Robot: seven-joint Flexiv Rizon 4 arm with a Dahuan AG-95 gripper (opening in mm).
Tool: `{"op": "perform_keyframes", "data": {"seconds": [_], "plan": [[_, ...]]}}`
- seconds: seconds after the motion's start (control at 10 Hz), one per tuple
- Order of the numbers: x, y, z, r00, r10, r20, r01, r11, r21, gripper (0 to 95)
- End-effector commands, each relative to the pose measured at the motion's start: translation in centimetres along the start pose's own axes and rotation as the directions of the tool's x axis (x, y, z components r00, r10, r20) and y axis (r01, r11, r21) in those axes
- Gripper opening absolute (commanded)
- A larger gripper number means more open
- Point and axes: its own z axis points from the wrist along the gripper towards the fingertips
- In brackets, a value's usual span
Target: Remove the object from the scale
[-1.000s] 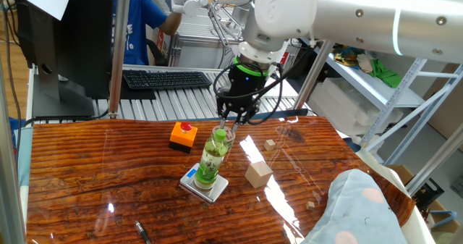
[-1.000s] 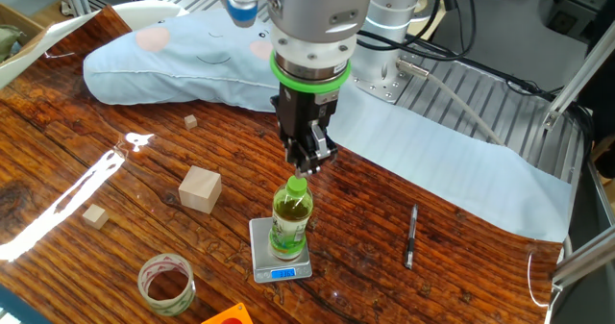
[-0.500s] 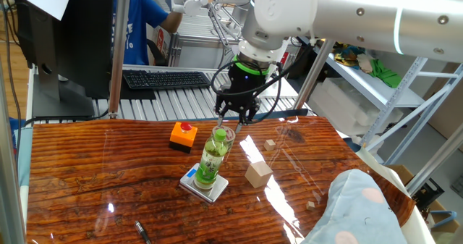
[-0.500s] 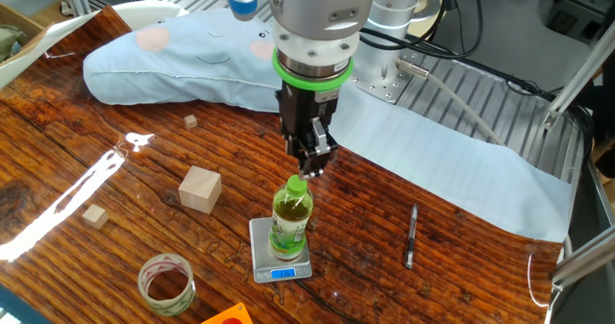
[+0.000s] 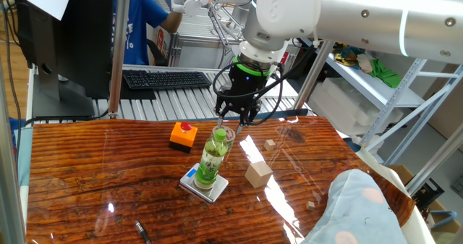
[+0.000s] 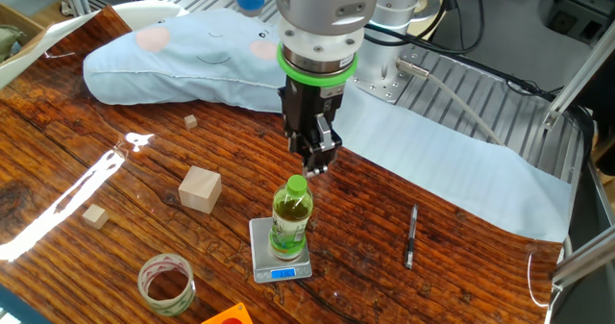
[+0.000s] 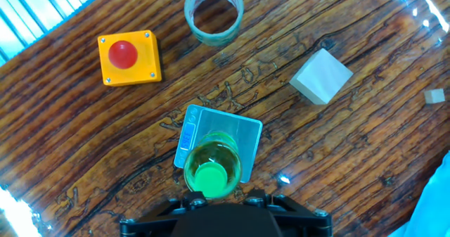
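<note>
1. Glossy dark wood table (image 6: pixel 115 228), metal shelving and a keyboard (image 5: pixel 166 78) behind it.
2. Gripper (image 6: pixel 313 163) hanging just above the bottle (image 6: pixel 291 217), fingertips clear of the light-green cap, not touching. Finger spread: partly open, tips small in both fixed views, out of frame in the hand view.
3. Bottle upright on the scale (image 6: pixel 281 263), seen cap-on from above in the hand view (image 7: pixel 212 169); blue display on the scale edge.
4. Orange box with red button (image 7: pixel 129 57) and clear roll of tape (image 7: pixel 214 13) beyond the scale, apart from it.
5. Large tan wooden cube (image 6: pixel 200 189) near the scale; small cubes further off.
6. Pen (image 6: pixel 411 236) lying on the other side; pale blue pillow (image 6: pixel 183 60) at the table end.
</note>
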Motion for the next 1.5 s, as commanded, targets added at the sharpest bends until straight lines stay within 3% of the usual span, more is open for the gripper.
{"op": "perform_keyframes", "data": {"seconds": [0.1, 0.2, 0.5, 0.9, 1.2, 1.3, 1.4, 1.5], "plan": [[0.05, -0.02, -0.03, 1.000, 0.004, -0.003, -0.004, 1.000, -0.003, 57.0], [0.07, -0.01, -0.01, 1.000, 0.022, -0.006, -0.022, 1.000, -0.009, 57.0], [0.11, 0.00, -0.03, 0.999, 0.048, -0.009, -0.048, 0.999, -0.014, 0.0], [0.26, 0.04, -0.10, 1.000, 0.029, -0.005, -0.029, 1.000, -0.008, 0.0], [0.37, 0.07, -0.15, 0.998, 0.058, -0.007, -0.058, 0.998, -0.013, 0.0], [0.39, 0.08, -0.16, 0.998, 0.067, -0.009, -0.067, 0.998, -0.015, 19.0], [0.41, 0.09, -0.16, 0.996, 0.083, -0.016, -0.084, 0.996, -0.025, 19.0], [0.41, 0.10, -0.15, 0.996, 0.091, -0.018, -0.092, 0.995, -0.035, 38.0]]}}
